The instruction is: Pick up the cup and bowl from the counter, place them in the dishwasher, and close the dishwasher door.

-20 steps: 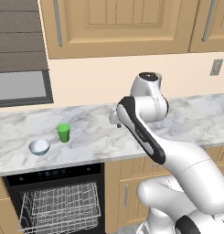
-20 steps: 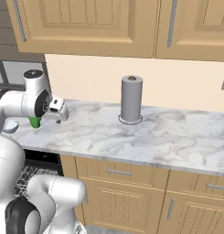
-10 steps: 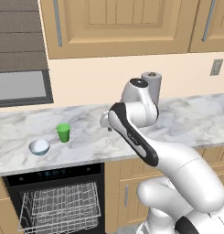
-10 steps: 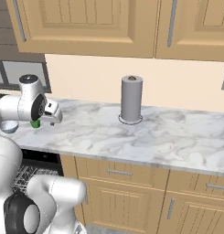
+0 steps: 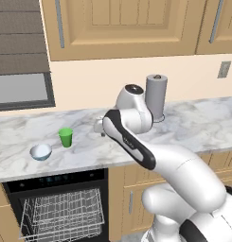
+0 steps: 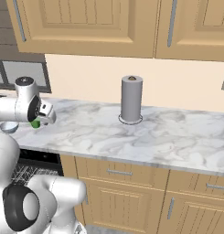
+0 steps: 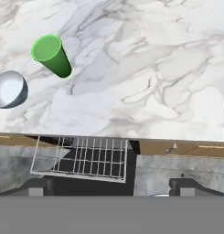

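Note:
The green cup (image 5: pixel 66 137) stands upright on the white marble counter (image 5: pixel 193 127), left of centre. The pale bowl (image 5: pixel 40 151) sits just left of it, nearer the front edge. My gripper (image 5: pixel 98 126) hovers over the counter a short way right of the cup. In the hand view its fingertips (image 7: pixel 40 186) stand wide apart and open, with nothing between them. There the cup (image 7: pixel 54 55) and bowl (image 7: pixel 10 89) lie at the upper left. Below the counter the black dishwasher (image 5: pixel 56 179) stands open, its white wire rack (image 5: pixel 65 215) showing. I cannot make out the dishwasher door.
A tall grey paper-towel roll (image 5: pixel 156 97) stands at the back of the counter, behind my arm. Tan cabinets run under the counter to the right and hang overhead. My arm partly covers the cup (image 6: pixel 35 123) in the right base view.
My arm has swung left along the counter, bringing the hand closer to the cup. The cup and bowl have not moved. The gripper stays open.

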### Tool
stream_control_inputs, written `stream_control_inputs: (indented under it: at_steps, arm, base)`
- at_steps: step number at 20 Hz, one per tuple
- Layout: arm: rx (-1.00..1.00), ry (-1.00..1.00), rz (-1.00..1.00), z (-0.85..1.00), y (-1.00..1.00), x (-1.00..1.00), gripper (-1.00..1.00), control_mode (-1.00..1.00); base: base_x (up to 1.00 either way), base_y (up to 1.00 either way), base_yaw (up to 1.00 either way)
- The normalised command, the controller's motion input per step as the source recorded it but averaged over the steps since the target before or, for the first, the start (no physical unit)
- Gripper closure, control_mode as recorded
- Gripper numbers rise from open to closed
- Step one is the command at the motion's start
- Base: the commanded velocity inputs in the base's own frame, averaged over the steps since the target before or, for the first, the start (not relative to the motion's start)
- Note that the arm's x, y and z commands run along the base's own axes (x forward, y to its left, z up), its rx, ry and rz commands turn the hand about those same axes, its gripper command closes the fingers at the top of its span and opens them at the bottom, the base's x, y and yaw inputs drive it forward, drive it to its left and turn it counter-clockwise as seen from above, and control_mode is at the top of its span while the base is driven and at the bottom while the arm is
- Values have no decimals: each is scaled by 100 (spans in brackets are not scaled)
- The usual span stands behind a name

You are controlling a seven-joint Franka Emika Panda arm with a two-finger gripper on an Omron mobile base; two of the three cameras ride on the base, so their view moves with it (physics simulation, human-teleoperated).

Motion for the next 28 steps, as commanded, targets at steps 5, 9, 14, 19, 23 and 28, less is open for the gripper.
stream_control_inputs:
  at_steps: [5,9,14,19,23,28]
  arm:
    - [3,0,0,-1,32,14,-100,-100]
    - [2,0,0,-2,31,16,-100,-100]
    - [0,0,0,-10,30,21,-100,-100]
    - [0,0,0,-11,27,21,-100,-100]
    - [0,0,0,-6,20,26,-100,-100]
    - [0,0,0,-6,13,37,-100,-100]
  base:
    - [0,0,0]
    - [0,0,0]
    - [0,0,0]
    - [0,0,0]
    - [0,0,0]
    - [0,0,0]
